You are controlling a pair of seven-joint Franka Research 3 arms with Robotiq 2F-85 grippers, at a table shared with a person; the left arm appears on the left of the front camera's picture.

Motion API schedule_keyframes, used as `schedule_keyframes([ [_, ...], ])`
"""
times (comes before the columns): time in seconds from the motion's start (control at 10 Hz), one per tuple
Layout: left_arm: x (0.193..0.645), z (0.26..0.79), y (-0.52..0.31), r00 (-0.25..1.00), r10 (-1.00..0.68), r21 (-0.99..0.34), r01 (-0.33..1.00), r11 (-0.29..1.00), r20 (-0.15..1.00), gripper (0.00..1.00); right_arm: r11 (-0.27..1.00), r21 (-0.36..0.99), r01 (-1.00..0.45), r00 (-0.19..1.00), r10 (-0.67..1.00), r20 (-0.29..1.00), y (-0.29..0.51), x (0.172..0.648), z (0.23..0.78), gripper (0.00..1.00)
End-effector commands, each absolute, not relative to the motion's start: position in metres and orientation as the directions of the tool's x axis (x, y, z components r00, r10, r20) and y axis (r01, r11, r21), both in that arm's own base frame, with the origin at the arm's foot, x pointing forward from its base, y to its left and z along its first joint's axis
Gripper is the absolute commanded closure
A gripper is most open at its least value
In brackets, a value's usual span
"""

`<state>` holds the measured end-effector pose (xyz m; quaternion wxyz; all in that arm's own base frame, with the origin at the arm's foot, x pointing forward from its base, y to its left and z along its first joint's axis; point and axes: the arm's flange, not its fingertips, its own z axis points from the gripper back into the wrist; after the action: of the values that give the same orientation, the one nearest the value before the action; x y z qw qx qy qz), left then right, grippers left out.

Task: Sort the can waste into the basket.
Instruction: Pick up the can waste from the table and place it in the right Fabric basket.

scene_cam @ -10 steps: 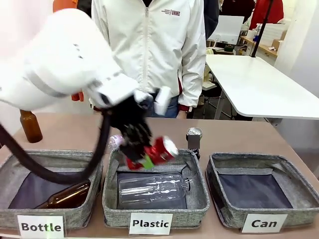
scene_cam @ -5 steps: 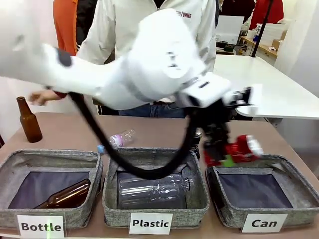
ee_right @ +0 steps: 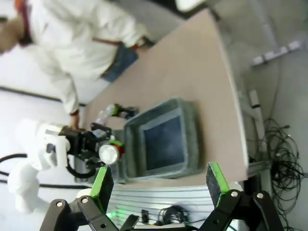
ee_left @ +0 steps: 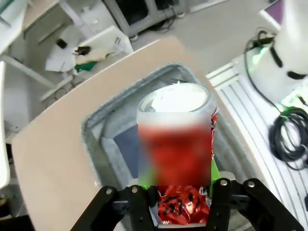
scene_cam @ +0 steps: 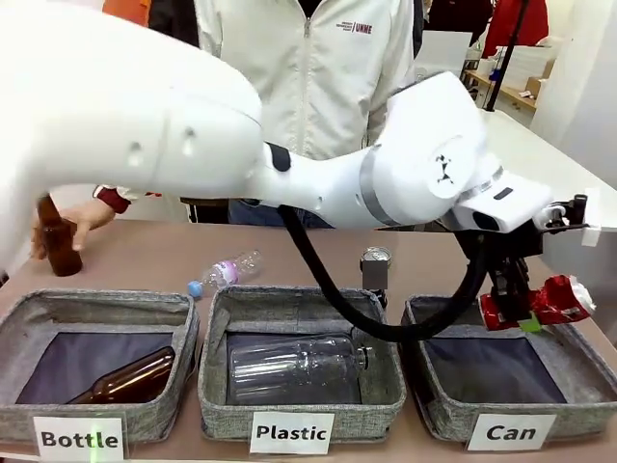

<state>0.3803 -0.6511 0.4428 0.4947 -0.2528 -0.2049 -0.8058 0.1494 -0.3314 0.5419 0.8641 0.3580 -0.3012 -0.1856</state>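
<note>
My left arm reaches across to the right, and its gripper (scene_cam: 513, 307) is shut on the crushed red can (scene_cam: 559, 297), held in the air over the back of the grey basket labelled "Can" (scene_cam: 436, 410). In the left wrist view the red can (ee_left: 178, 144) stands up between the green pads of the gripper (ee_left: 179, 185), with the basket (ee_left: 103, 144) below. A dark can with a silver top (scene_cam: 375, 268) stands on the table behind the middle bin. My right gripper (ee_right: 160, 182) is open, high above the basket (ee_right: 192, 139), and the red can (ee_right: 108, 153) shows beside it.
The "Plastic" bin (scene_cam: 217, 386) holds a clear bottle (scene_cam: 299, 367). A brown bottle (scene_cam: 125, 381) lies in the "Bottle" bin (scene_cam: 183, 328). A small plastic bottle (scene_cam: 224, 272) lies on the table. A person's hand (scene_cam: 92, 217) rests by an upright brown bottle (scene_cam: 58, 246).
My left arm has swung right with the red can, from over the "Plastic" bin to over the "Can" basket. The person's hand has reached the upright brown bottle.
</note>
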Motion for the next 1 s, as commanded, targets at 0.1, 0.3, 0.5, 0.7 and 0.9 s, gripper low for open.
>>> schedule_keyframes([
  [0.1, 0.3899, 0.4445, -0.6839, -0.373, -0.718, 0.106, 0.916, -0.388, 0.588, 0.59, 0.661, 0.748, 0.057, 0.762, -0.513, 0.395, -0.3139, 0.1554, 0.5476, 0.0],
  [0.3, 0.3891, 0.4423, -0.6855, -0.378, -0.73, 0.105, 0.914, -0.391, 0.569, 0.59, 0.661, 0.748, 0.057, 0.762, -0.513, 0.395, -0.3139, 0.1554, 0.5476, 0.0],
  [0.5, 0.3892, 0.4423, -0.6845, -0.392, -0.724, 0.098, 0.905, -0.413, 0.568, 0.51, 0.661, 0.748, 0.057, 0.762, -0.513, 0.395, -0.3139, 0.1554, 0.5476, 0.0],
  [0.7, 0.3865, 0.4415, -0.6858, -0.415, -0.718, 0.106, 0.894, -0.435, 0.558, 0.0, 0.661, 0.748, 0.057, 0.762, -0.513, 0.395, -0.3139, 0.1554, 0.5476, 0.0],
  [0.9, 0.3852, 0.4421, -0.686, -0.427, -0.716, 0.112, 0.889, -0.444, 0.553, 0.0, 0.661, 0.748, 0.057, 0.762, -0.513, 0.395, -0.3139, 0.1554, 0.5476, 0.0],
])
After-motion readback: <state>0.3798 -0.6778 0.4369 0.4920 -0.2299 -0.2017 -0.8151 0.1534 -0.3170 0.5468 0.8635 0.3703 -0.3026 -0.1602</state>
